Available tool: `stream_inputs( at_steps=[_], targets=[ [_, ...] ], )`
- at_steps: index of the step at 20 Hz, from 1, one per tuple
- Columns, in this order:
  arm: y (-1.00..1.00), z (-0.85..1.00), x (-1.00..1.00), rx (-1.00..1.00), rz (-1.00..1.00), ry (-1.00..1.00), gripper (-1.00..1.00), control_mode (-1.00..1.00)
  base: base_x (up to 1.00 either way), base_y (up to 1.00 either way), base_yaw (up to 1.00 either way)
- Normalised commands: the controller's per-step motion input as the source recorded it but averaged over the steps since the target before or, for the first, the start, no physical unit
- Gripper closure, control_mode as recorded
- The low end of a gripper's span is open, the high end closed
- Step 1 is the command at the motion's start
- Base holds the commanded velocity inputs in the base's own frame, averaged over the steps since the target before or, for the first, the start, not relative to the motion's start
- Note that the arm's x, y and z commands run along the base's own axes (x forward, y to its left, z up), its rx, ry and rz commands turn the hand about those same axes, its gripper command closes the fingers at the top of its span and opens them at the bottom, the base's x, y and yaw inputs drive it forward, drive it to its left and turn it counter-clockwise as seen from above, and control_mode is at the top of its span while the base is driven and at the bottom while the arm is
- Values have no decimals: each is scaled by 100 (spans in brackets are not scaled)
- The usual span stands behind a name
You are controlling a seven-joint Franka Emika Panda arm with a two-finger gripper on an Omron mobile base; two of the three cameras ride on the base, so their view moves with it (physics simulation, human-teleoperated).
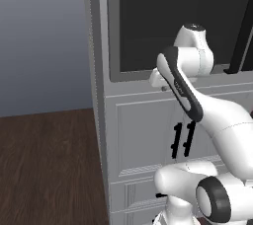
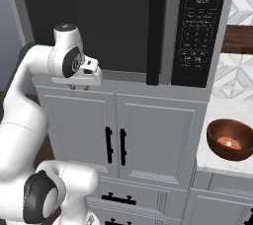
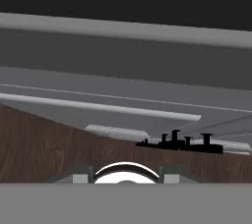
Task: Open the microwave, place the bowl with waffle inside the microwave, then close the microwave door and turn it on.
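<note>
The grey microwave sits over grey cabinets, and the microwave door with its dark window is closed. A black vertical strip runs along the door's right edge, beside the black keypad panel. The reddish-brown bowl stands on the counter to the right, with an orange-brown waffle inside. My gripper hangs just below the door's lower left corner, pointing down. It also shows in the left base view. Its fingers are apart with nothing between them.
Grey panelled cabinet doors with black handles stand below the microwave, with drawers under them. The white counter holds the bowl, with a tiled wall behind. Dark wooden floor lies open to the left of the cabinet.
</note>
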Motion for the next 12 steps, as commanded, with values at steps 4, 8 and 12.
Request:
stream_inputs(
  at_steps=[4, 8, 12],
  targets=[
    [0, -4, -64, 0, 0, -4, -100, -100, 0, 0, 0],
    [0, -21, -100, 0, -2, -3, -100, -100, 0, 0, 0],
    [0, -41, -94, 0, -2, 0, -100, -100, 0, 0, 0]
  ],
)
